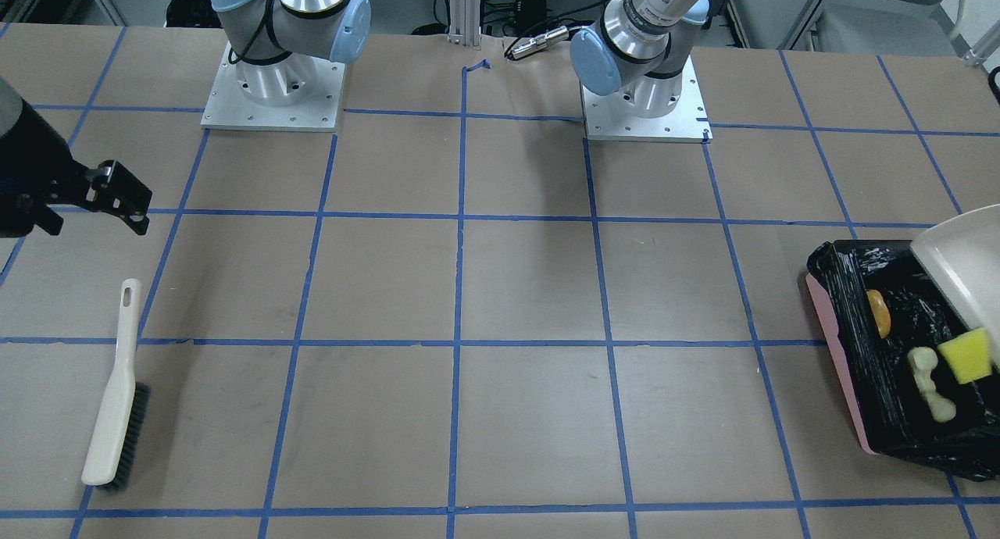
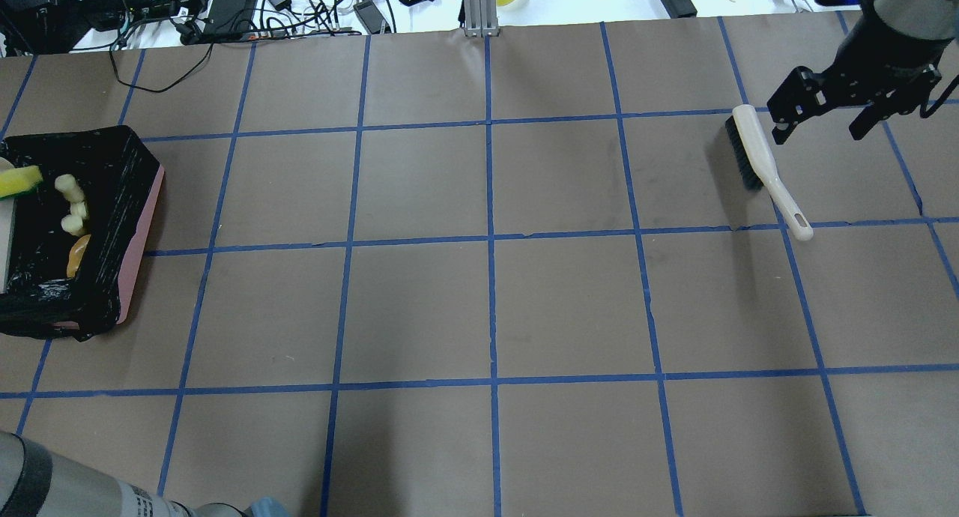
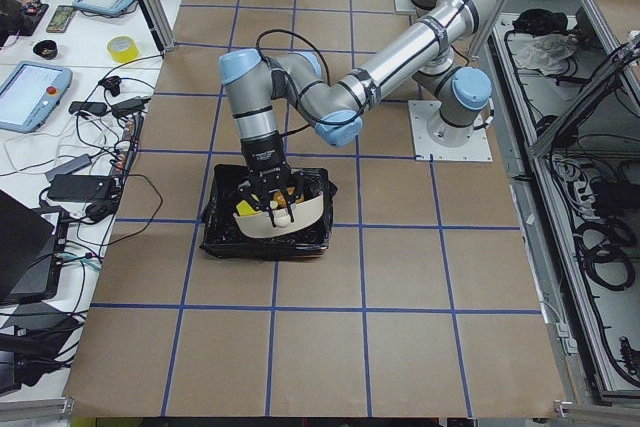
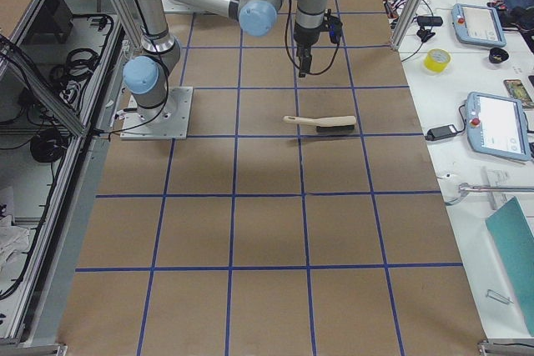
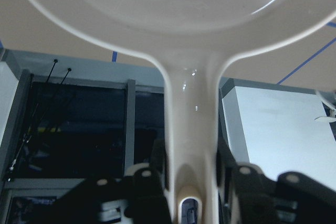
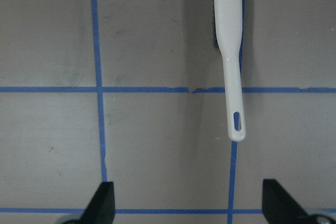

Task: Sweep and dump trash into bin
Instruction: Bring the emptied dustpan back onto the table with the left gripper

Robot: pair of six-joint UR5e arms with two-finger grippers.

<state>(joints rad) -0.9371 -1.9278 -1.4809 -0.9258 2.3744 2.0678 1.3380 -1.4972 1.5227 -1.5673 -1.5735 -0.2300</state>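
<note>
inside the bin, the trash

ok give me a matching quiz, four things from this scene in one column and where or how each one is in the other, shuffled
Column A
1. brush
2. dustpan
3. orange-yellow lump
4. right end effector

Column B
a. gripped by its handle in the left end effector, over the bin
b. lying on the table, not gripped
c. open, above the table near the brush handle
d. inside the black-lined bin

Pairs: 1-b, 2-a, 3-d, 4-c
</note>
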